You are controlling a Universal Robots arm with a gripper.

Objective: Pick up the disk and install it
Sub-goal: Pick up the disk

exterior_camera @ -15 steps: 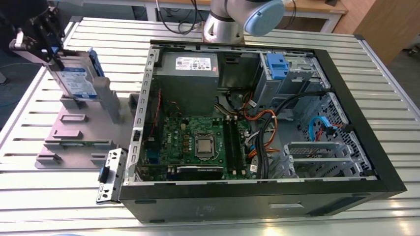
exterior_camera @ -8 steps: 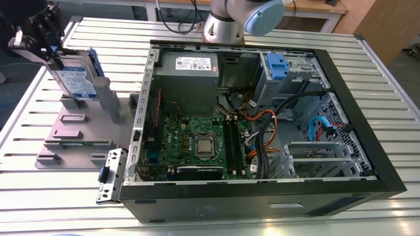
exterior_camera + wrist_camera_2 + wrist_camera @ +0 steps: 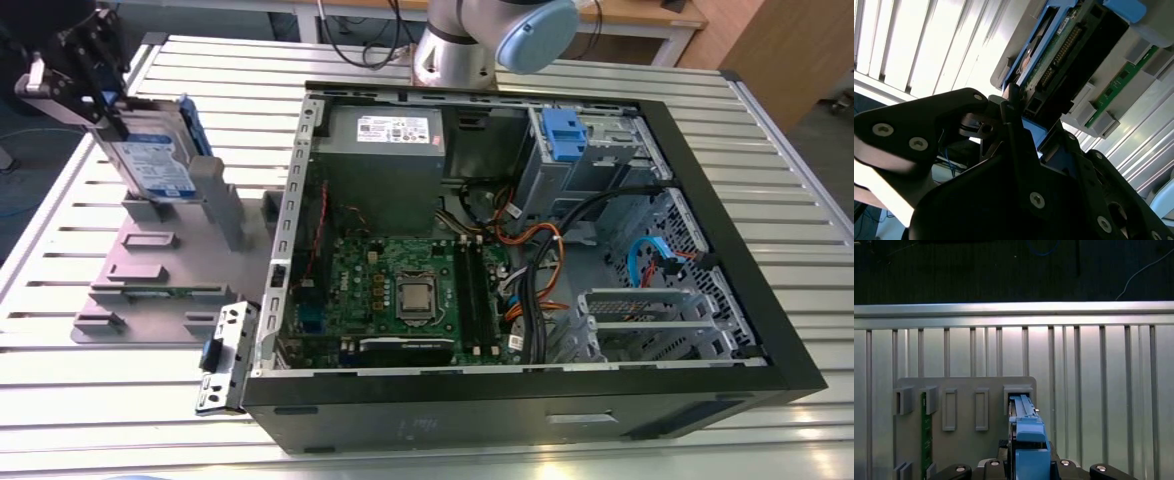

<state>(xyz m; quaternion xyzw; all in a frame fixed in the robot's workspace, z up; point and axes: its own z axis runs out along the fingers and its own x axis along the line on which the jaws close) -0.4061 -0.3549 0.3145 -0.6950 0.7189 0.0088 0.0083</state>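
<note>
Evidently gripping, with black tool (image 3: pixel 118 118) closed, upright silver-grey blue-railed metal disk (image 3: pixel 154 165), ten o'clock of open black computer case (image 3: pixel 534 410).

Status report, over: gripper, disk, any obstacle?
Gripper jaws shut on the flat silver-grey metal disk with blue plastic rails. Disk upright at the grey slotted holder plate, beside the open black computer case. No obstacle seen around it.

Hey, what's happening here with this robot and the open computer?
The arm's gripper is closed on the top edge of the disk, which stands upright at the grey holder, on the exterior view's left of the open computer case. The disk is not yet in the case.
</note>
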